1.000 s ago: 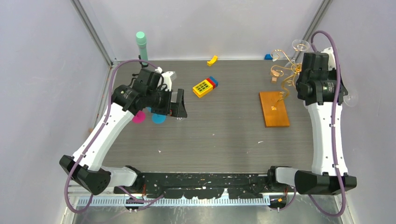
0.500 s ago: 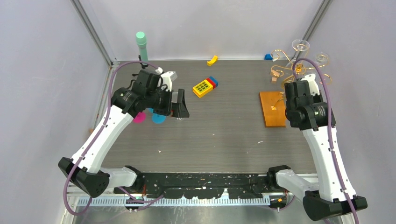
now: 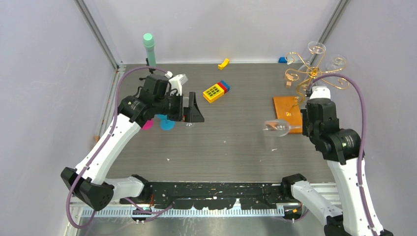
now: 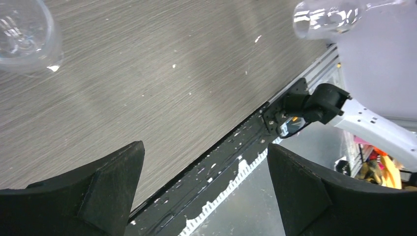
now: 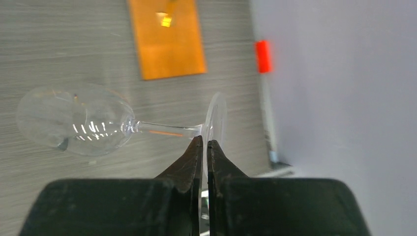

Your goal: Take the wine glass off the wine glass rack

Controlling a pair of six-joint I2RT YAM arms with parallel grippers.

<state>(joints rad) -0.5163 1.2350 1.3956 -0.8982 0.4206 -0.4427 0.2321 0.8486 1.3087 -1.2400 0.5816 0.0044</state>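
Right gripper is being pressed almost shut on the thin round foot of the clear stemmed wine glass, its two black fingers being parted only by the rim of that foot. The glass is being carried on its side above the grey wood-grain table, with its bowl pointing away from the gold wire wine glass rack with the flat orange-brown wooden base. In the top view the bowl is being shown just off the near left corner of that base, free of the rack's spiral arms. Two further clear glasses are being borne by the curled arms at the rack's top. Left gripper is being held wide open, well to the left of the rack, with nothing between its fingers. A second clear glass bowl is being shown just beyond its fingertips, against the table. A yellow keypad-like toy block is being shown on the table between the left gripper and the rack.
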